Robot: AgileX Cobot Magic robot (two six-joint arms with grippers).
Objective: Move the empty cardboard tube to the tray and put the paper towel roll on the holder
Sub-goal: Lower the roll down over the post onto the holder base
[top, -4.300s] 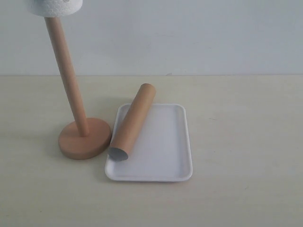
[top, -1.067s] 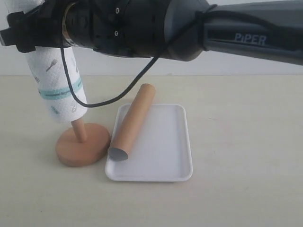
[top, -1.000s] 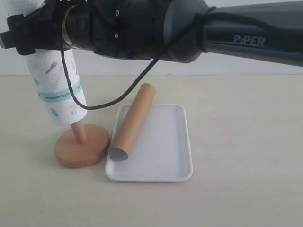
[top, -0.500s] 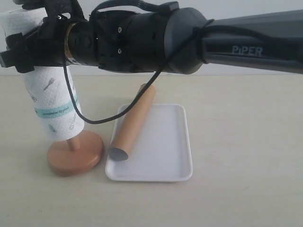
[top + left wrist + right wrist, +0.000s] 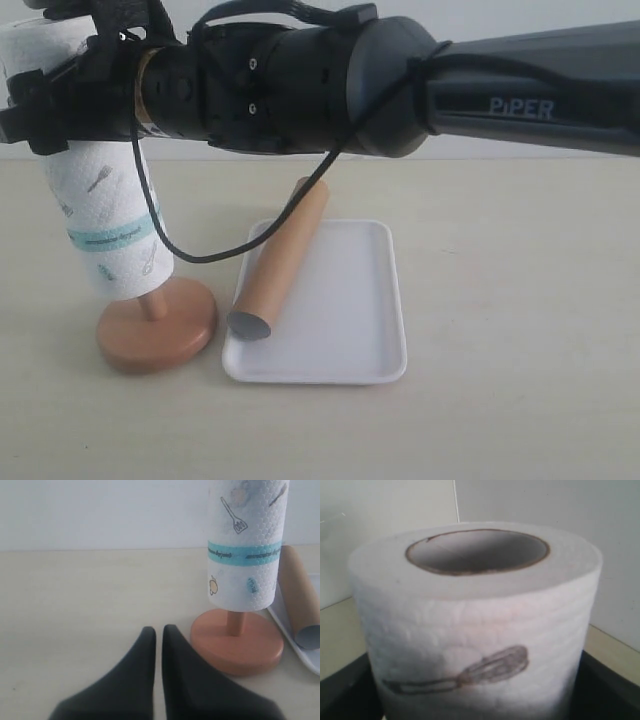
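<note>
Paper towel roll (image 5: 105,230) — partway down holder (image 5: 157,325)

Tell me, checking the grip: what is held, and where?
The right gripper holds the paper towel roll near its upper end; the left gripper, shut, holds nothing.

A robotics lab bench: a black arm (image 5: 520,95) marked PiPER stretches over a plain pale tabletop (image 5: 520,300) against a blank white wall (image 5: 100,515), with household props set out: a paper towel roll (image 5: 100,210), a wooden holder (image 5: 157,335), a white tray (image 5: 350,330).
</note>
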